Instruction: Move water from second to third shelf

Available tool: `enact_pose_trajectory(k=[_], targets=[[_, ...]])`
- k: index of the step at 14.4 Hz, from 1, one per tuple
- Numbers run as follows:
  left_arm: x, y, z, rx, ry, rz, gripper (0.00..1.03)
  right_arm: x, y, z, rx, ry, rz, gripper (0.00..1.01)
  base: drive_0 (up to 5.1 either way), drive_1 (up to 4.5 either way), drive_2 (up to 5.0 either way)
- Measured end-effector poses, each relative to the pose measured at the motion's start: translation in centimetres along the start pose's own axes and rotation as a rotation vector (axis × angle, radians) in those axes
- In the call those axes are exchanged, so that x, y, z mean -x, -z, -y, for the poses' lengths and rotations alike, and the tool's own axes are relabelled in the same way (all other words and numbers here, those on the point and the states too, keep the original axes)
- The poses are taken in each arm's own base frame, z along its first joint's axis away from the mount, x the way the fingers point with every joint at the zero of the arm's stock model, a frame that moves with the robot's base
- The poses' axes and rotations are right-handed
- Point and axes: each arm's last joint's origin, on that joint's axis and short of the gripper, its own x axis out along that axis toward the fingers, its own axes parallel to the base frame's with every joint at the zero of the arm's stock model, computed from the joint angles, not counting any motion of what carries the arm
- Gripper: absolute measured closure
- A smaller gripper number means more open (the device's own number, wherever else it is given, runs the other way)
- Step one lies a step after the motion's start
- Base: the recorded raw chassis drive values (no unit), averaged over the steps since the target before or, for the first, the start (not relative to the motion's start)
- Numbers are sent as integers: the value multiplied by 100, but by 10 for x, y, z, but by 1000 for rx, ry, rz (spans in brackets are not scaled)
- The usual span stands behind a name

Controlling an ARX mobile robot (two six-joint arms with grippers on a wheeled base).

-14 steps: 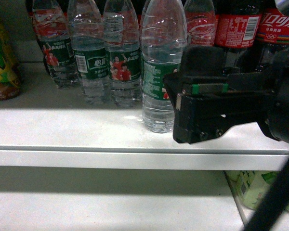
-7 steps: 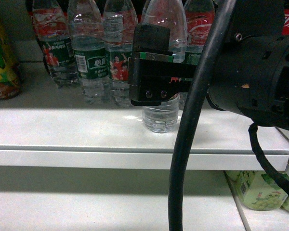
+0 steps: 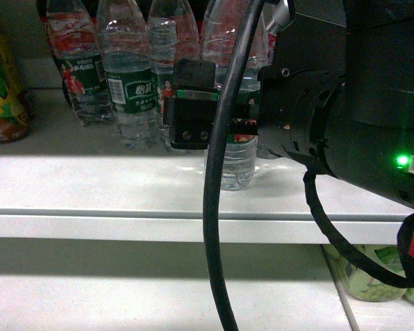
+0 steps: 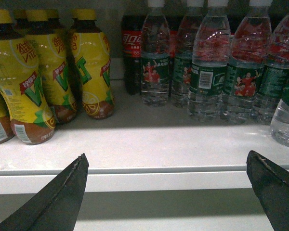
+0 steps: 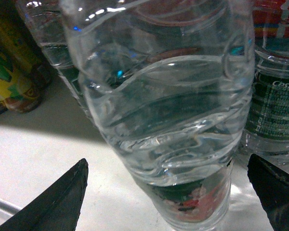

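reaching in with my right gripper (image 3: 224, 127), i have the clear ribbed plastic bottle of water with the dark green label band (image 3: 229, 162) standing upright between my spread fingers (image 5: 53, 202), at the front of the white metal shelf (image 3: 90, 186). my jaws stand wide apart, one on each side of it, gripping nothing yet. i judge it full, so fairly heavy, its thin wall soft enough to dent and slick on the bare ribs. i'd close on the labelled waist, squarely and not too hard. behind it stand more water bottles (image 3: 127, 89). my left gripper (image 4: 168, 192) hangs open and empty in front of the shelf.
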Motion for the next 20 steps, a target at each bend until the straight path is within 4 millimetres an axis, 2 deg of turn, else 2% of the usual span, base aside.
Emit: enact_pose_trajectory(k=[6, 9, 10, 12, 14, 16, 18, 20], targets=[[0, 0, 0, 0, 0, 0, 5, -21, -1, -4, 5, 49, 20, 3, 0, 0, 0], [0, 0, 0, 0, 0, 0, 5, -24, -6, -12, 36, 48, 37, 3, 0, 0, 0], [0, 0, 0, 0, 0, 0, 5, -24, -6, -12, 41, 51, 38, 10, 0, 0, 0], [0, 0, 0, 0, 0, 0, 5, -24, -6, -13, 63, 57, 40, 36, 0, 0, 0], [0, 0, 0, 0, 0, 0, 5, -22, -7, -13, 77, 57, 47, 52, 0, 0, 0], [0, 0, 0, 0, 0, 0, 5, -12, -6, -12, 80, 53, 44, 58, 0, 0, 0], [0, 0, 0, 0, 0, 0, 5, 4, -5, -8, 82, 42, 33, 59, 0, 0, 0], [0, 0, 0, 0, 0, 0, 5, 22, -5, 5, 82, 38, 14, 59, 0, 0, 0]])
